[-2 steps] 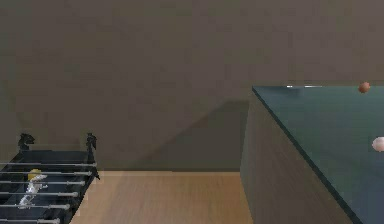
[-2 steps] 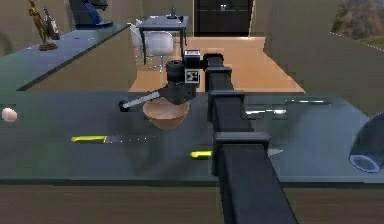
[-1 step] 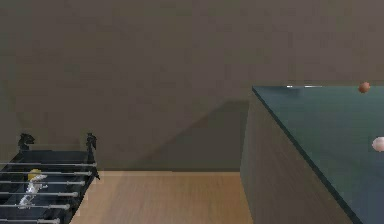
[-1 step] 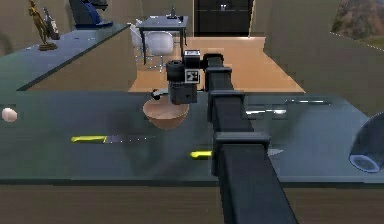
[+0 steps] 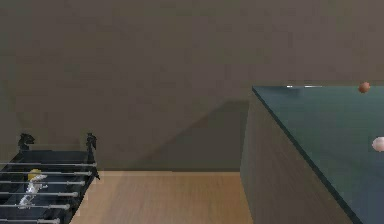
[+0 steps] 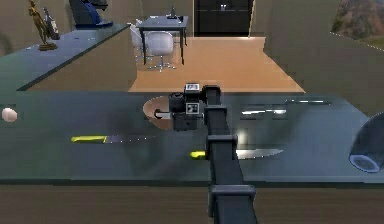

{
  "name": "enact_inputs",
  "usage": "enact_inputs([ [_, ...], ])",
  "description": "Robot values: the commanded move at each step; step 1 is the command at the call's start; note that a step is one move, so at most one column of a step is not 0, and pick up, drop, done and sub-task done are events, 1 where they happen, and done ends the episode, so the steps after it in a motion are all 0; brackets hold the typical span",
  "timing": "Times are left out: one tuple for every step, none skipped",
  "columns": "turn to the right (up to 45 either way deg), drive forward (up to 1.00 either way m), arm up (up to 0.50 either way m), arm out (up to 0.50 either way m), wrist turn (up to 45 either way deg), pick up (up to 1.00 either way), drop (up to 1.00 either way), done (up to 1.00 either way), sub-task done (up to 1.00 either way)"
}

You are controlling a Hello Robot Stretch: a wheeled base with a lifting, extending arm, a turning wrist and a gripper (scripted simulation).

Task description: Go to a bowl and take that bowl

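Observation:
A brown bowl point(image 6: 151, 104) lies on the dark counter point(image 6: 300, 135) in the arm side view, left of the middle. My arm rises from the bottom edge across the counter. At its far end, the gripper point(image 6: 163, 112) stands right at the bowl's right side. I cannot tell whether it holds anything, or whether it touches the bowl. A bluish glass bowl-like thing point(image 6: 368, 160) sits at the counter's lower right edge.
Two yellow-handled knives point(image 6: 88, 139) point(image 6: 203, 154), other utensils point(image 6: 265, 112) and a white ball point(image 6: 8, 115) lie on the counter. Beyond it are a second counter with a statue point(image 6: 42, 25), and a table with chairs point(image 6: 160, 40). Ahead: wall, foosball table point(image 5: 45, 185), counter corner point(image 5: 300, 130).

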Motion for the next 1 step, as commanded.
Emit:
enact_inputs([
  [0.0, 0.00, 0.00, 0.00, 0.0, 1.00, 0.00, 0.00, 0.00],
])
